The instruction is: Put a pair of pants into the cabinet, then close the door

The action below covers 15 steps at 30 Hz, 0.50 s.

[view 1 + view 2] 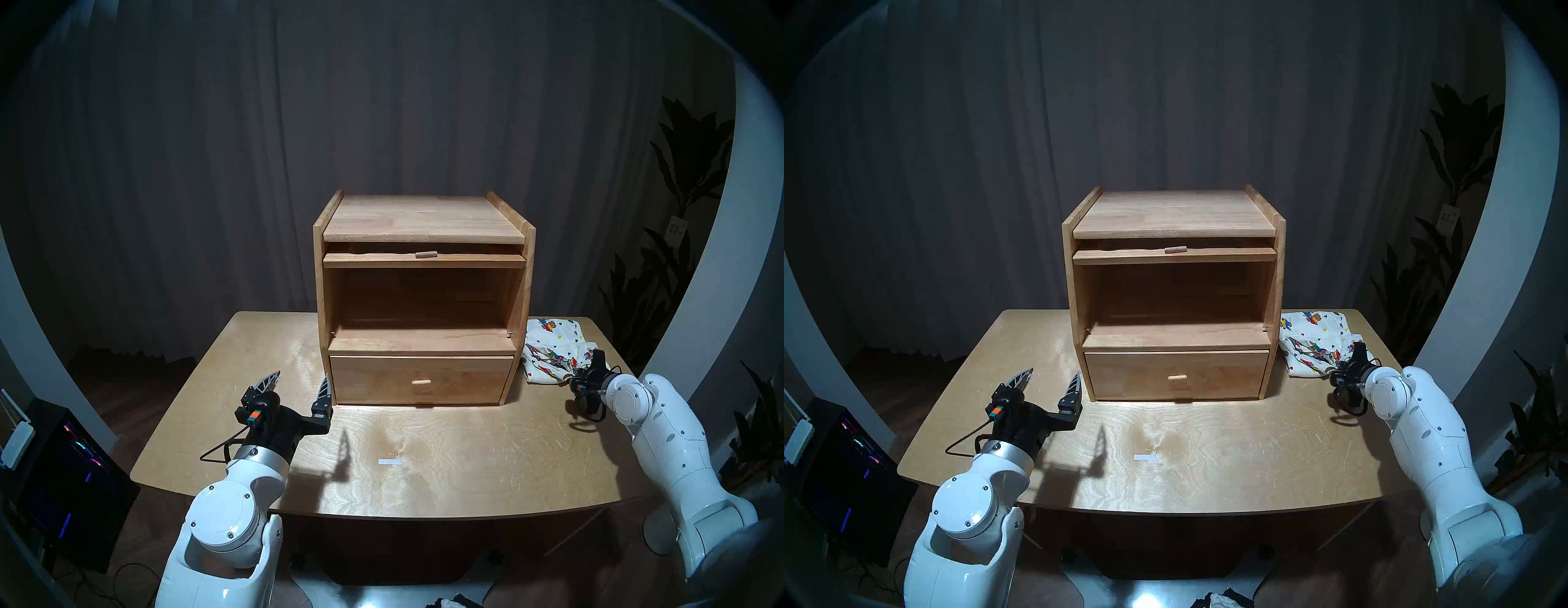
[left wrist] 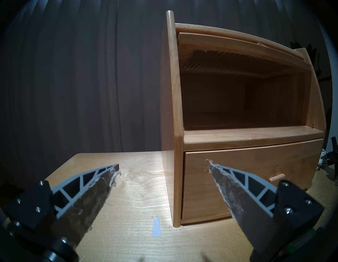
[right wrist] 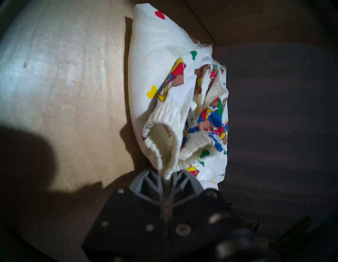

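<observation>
Tools two: left tool (image 1: 300,381) spread empty; right tool (image 3: 169,175) pinching one pair of pants (image 1: 551,352).

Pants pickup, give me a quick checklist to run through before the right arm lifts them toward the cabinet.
1. Right gripper shut on a pants cuff: ok.
2. Whole garment gathered for the lift: not ok, most lies on the table.
3. Cabinet upper compartment unblocked: ok.
4. Door slid away under the top: ok.
5. Left gripper open, away from the opening: ok.
6. Grip firmness: cannot tell.
</observation>
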Motion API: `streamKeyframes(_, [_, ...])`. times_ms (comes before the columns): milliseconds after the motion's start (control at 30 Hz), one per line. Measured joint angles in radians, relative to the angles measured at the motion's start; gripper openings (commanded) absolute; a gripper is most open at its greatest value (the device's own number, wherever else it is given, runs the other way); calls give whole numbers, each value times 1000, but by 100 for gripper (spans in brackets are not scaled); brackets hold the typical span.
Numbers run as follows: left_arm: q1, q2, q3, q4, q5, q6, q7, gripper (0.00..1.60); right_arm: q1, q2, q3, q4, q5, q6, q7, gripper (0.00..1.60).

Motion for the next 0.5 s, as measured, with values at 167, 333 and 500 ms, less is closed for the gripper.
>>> streamKeyframes(167, [0, -3, 2, 0, 5, 0, 10, 160, 34, -29, 54, -25, 89, -22, -17, 0])
streamKeyframes(333, [0, -4, 4, 1, 8, 0, 16, 160, 72, -30, 110, -79, 148, -45, -52, 0])
streamKeyframes(500, [0, -6, 5, 3, 12, 0, 23, 160, 110, -21, 172, -131, 209, -71, -96, 0])
